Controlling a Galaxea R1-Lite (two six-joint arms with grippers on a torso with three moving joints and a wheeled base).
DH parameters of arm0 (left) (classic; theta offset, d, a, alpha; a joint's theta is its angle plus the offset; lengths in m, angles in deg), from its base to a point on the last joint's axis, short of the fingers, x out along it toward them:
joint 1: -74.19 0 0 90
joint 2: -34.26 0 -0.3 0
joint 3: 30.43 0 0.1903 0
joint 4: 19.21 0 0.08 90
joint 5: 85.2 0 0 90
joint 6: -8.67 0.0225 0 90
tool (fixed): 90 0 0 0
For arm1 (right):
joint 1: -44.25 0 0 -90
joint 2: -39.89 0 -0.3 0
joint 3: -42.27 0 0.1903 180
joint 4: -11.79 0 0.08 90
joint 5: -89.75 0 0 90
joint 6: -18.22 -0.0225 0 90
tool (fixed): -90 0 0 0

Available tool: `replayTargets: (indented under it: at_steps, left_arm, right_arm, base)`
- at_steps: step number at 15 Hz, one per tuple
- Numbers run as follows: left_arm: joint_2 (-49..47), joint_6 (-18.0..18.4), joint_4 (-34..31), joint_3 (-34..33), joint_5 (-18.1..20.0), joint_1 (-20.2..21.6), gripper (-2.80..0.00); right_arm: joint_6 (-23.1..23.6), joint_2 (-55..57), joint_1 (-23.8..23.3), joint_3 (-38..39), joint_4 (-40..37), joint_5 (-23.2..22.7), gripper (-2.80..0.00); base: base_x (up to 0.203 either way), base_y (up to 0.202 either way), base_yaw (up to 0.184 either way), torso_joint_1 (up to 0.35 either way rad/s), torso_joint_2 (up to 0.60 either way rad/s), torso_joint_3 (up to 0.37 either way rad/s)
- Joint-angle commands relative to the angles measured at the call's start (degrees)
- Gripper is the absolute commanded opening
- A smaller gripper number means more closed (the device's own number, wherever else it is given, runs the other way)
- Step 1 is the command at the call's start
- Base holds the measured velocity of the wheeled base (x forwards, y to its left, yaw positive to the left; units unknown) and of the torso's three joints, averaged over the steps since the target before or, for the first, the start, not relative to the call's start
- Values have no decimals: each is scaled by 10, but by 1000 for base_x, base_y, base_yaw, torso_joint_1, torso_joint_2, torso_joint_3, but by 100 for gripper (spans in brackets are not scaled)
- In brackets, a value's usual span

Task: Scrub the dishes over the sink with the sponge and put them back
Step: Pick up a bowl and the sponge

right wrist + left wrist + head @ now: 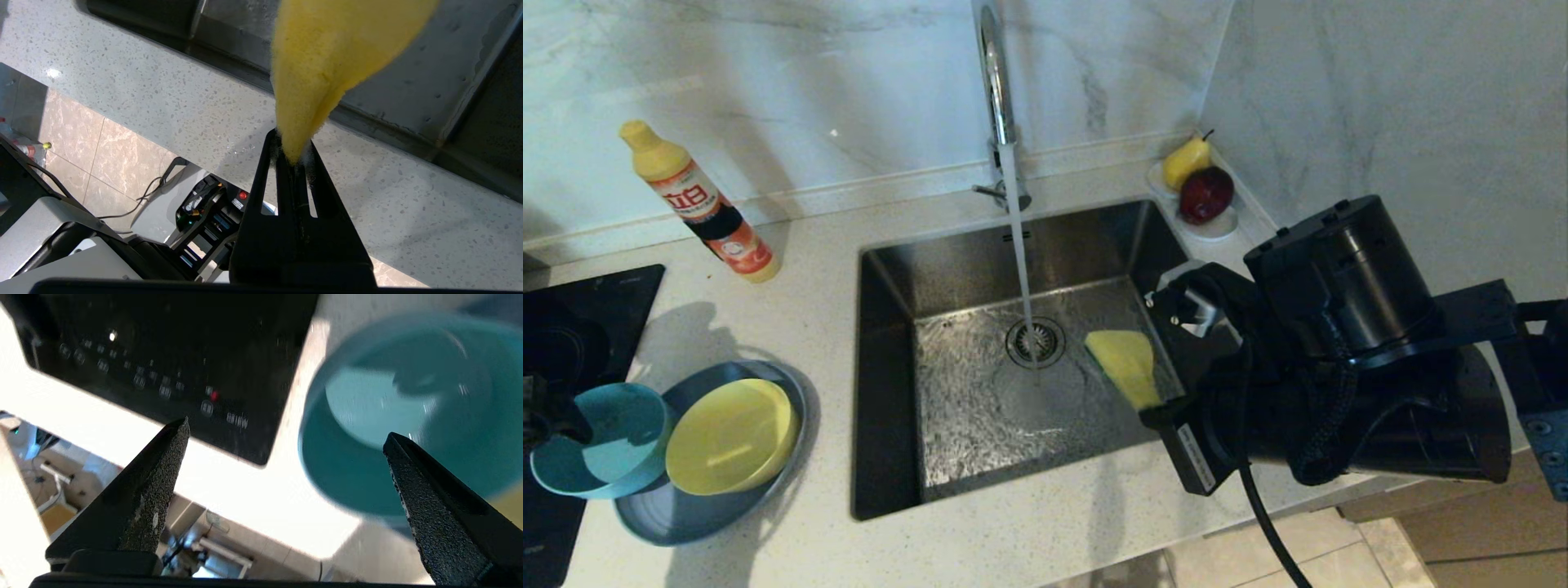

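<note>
Teal-blue bowl, left of the sink on the counter, leaning on the grey-blue plate beside the yellow bowl; likely rigid, light, slick-glazed, best pinched over its raised rim. Left gripper close above that rim, fingers spread wide, holding nothing. Cooktop just left; little room there. Over the sink, right gripper clamped on the soft sponge near running water.
</note>
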Motion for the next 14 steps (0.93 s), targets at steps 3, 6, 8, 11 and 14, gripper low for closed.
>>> replayTargets:
  at_steps: [3,6,8,11,14]
  left_arm:
    - [-24,-2,27,-22,1,2,0]
    - [-43,-14,28,-22,5,5,0]
    - [-54,-22,29,-20,4,8,0]
    - [-61,-23,46,-22,6,9,0]
    - [-66,-23,50,-21,5,13,0]
  right_arm:
    - [0,1,0,0,-1,1,-280]
    - [1,4,-1,1,-1,1,-280]
    - [1,3,-4,0,-1,1,-280]
    - [2,4,-7,0,-2,1,-280]
    - [2,6,-7,0,-1,0,-280]
  base:
    - [0,0,0,0,0,0]
    - [0,0,0,0,0,0]
    - [0,0,0,0,0,0]
    - [0,0,0,0,0,0]
    - [0,0,0,0,0,0]
